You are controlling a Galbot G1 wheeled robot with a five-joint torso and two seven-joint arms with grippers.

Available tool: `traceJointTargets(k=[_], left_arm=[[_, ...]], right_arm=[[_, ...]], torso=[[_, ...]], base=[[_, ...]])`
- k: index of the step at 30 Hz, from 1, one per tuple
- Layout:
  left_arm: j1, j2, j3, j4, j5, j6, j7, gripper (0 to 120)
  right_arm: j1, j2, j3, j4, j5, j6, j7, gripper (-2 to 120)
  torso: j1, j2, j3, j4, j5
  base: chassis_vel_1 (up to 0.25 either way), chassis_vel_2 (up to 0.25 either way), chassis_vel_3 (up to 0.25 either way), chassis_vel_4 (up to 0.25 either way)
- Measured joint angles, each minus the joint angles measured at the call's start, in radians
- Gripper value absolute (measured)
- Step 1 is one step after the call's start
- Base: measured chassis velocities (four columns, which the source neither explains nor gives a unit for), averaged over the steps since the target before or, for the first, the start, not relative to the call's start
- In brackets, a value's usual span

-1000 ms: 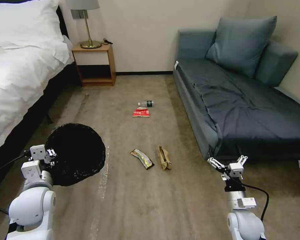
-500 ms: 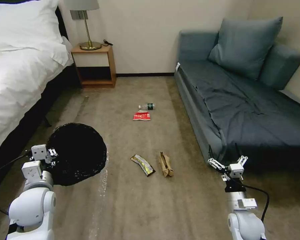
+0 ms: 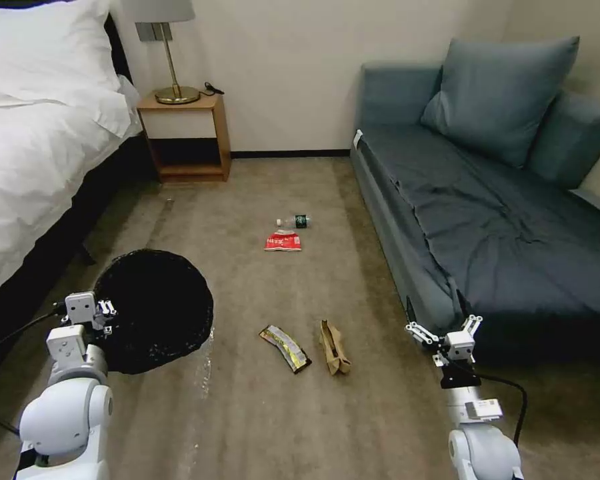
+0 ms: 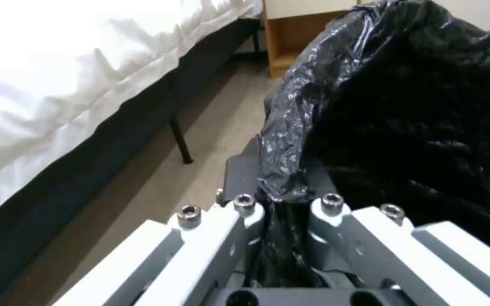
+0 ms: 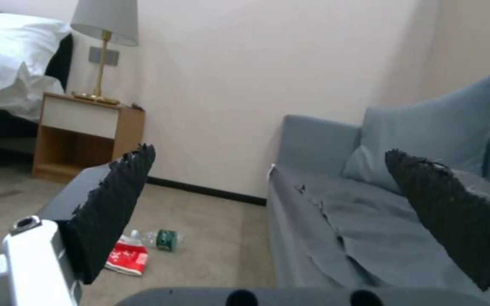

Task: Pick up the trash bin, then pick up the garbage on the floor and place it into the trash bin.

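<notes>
My left gripper is closed on the black bag at the near edge of the trash bin; in the left wrist view my fingers pinch a crumpled fold of that plastic between them, with the bin's dark mouth opening just beyond. The bin sits low at my left side, close to the dark base of the bed with its white covers.

My right gripper is empty and spread wide, its two fingers well apart, held in the air low over the floor just in front of the near corner of the sofa. In the right wrist view the black pads stand far from each other with nothing between them.

Between my two arms, on the carpet, lie the wrapper and the paper bag, side by side and just apart. Farther ahead, near the middle of the room, the snack packet lies flat with the bottle just beyond it, on its side; both also show past my right fingers, the packet and the bottle close together.

Against the far wall a wooden nightstand stands beside the bed, a lamp on top. A blue cushion leans at the sofa's back.
</notes>
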Motion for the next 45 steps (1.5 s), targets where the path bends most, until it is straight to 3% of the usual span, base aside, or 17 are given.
traceJointTargets(k=[18,25,27,28,31,32,34,35,38,39,41,45], left_arm=[[-0.012,-0.002,-0.003,0.04,0.012,-0.038,0.002,4],[-0.005,-0.016,-0.002,0.052,0.012,-0.042,-0.008,4],[0.004,-0.023,-0.001,0.055,0.021,-0.049,-0.012,4],[0.004,-0.023,-0.001,0.055,0.021,-0.049,-0.012,4],[0.021,-0.039,0.0,0.055,0.038,-0.056,-0.015,4],[0.021,-0.039,0.0,0.055,0.038,-0.056,-0.015,4],[0.036,-0.058,-0.002,0.052,0.053,-0.057,-0.018,4],[0.036,-0.058,-0.002,0.052,0.053,-0.057,-0.018,4],[0.054,-0.079,-0.003,0.048,0.065,-0.063,-0.035,4],[0.054,-0.079,-0.003,0.048,0.065,-0.063,-0.035,4],[0.065,-0.089,-0.003,0.042,0.071,-0.069,-0.042,4],[0.068,-0.094,-0.006,0.037,0.076,-0.071,-0.046,4]], right_arm=[[0.035,-0.02,-0.156,-0.074,-0.1,0.036,0.013,100],[0.064,-0.073,-0.308,-0.12,-0.101,-0.068,0.026,100],[0.086,-0.106,-0.397,-0.152,-0.039,-0.157,0.045,100],[0.086,-0.106,-0.397,-0.152,-0.039,-0.157,0.045,100],[0.138,-0.158,-0.521,-0.19,0.059,-0.315,0.105,100],[0.138,-0.158,-0.521,-0.19,0.059,-0.315,0.105,100],[0.209,-0.211,-0.62,-0.207,0.191,-0.512,0.18,100],[0.209,-0.211,-0.62,-0.207,0.191,-0.512,0.18,100],[0.307,-0.245,-0.678,-0.251,0.364,-0.767,0.254,100],[0.307,-0.245,-0.678,-0.251,0.364,-0.767,0.254,100],[0.358,-0.239,-0.692,-0.297,0.452,-0.899,0.296,100],[0.387,-0.225,-0.698,-0.336,0.489,-0.976,0.292,100]], torso=[[0.0,0.0,0.0,0.0,0.0001],[0.0,0.0,0.0,0.0002,0.0001],[0.0,0.0,0.0,0.0,0.0001],[0.0,0.0,0.0,0.0,0.0001],[0.0,0.0,0.0,0.0,0.0003],[0.0,0.0,0.0,0.0,0.0003],[0.0,0.0,0.0,0.0002,0.0003],[0.0,0.0,0.0,0.0002,0.0003],[0.0,0.0,0.0,0.0002,0.0001],[0.0,0.0,0.0,0.0002,0.0001],[0.0,0.0,0.0,0.0,0.0002],[0.0,0.0,0.0,0.0001,0.0001]], base=[[-0.096,0.1,0.1,-0.101],[0.0,0.0,0.0,0.0],[0.0,0.0,0.0,0.0],[0.0,0.0,0.0,0.0],[0.0,0.0,0.0,0.0],[0.0,0.0,0.0,0.0],[0.0,0.0,0.0,0.0],[0.0,0.0,0.0,0.0],[0.0,0.0,0.0,0.0],[0.0,0.0,0.0,0.0],[0.0,0.0,0.0,0.0],[0.0,0.0,0.0,0.0]])
